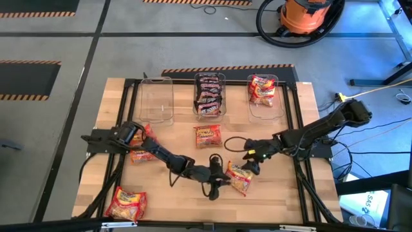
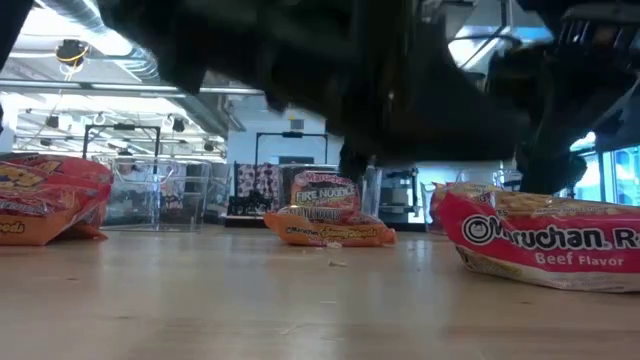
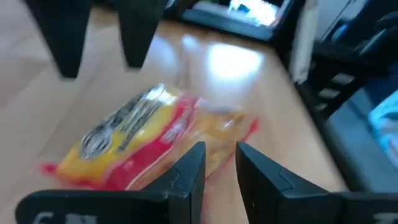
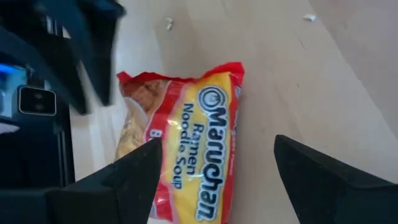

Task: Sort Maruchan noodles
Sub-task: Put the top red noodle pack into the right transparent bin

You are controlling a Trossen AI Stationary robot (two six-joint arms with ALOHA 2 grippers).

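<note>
Both hands, right wide open, left narrowly parted, flank one noodle packet.

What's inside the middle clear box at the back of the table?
The middle bin holds a stack of dark maroon noodle packets. Only the top ones show; whatever lies beneath them is covered.

My own dark arms blur across the low view, hiding what lies behind the wooden table. The beef packet is cut off at that view's edge.
</note>
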